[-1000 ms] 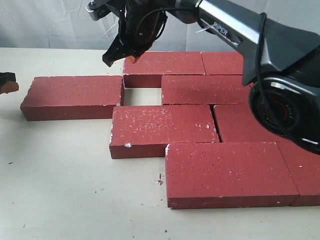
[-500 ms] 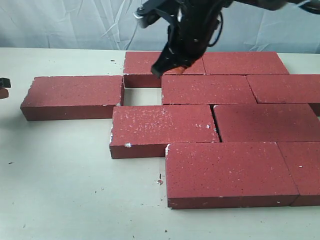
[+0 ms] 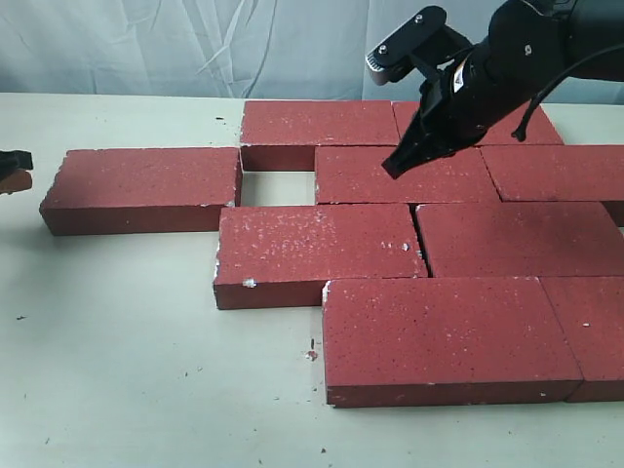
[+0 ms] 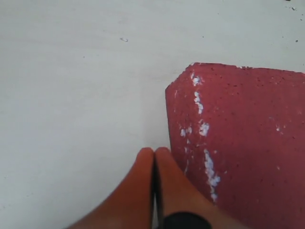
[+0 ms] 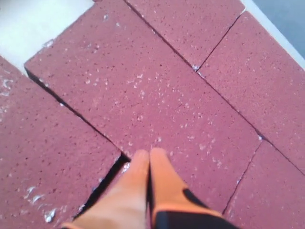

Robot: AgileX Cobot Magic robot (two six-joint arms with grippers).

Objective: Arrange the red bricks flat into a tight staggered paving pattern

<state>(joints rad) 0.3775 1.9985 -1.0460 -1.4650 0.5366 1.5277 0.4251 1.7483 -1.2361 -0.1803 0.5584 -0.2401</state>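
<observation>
Several dark-red bricks lie flat in staggered rows on the table. One left brick (image 3: 141,187) sits apart from the second-row brick (image 3: 429,180), leaving a bare gap (image 3: 278,187). My right gripper (image 3: 393,169) hovers shut and empty over that second-row brick (image 5: 157,90), its orange fingertips (image 5: 140,155) near a seam. My left gripper (image 3: 10,168) is at the far left edge, shut and empty (image 4: 155,151), close beside the scuffed end of the left brick (image 4: 238,143); I cannot tell if it touches.
The pale table (image 3: 136,370) stretches in front and to the left of the bricks. A wrinkled blue-white backdrop (image 3: 146,44) hangs behind. A narrow dark crack (image 3: 420,244) separates the two third-row bricks. Small debris specks (image 3: 311,353) lie near the front brick.
My right arm swung from the back-left corner of the top-row brick rightwards and now hangs over the second-row brick. The left gripper and bricks stayed put.
</observation>
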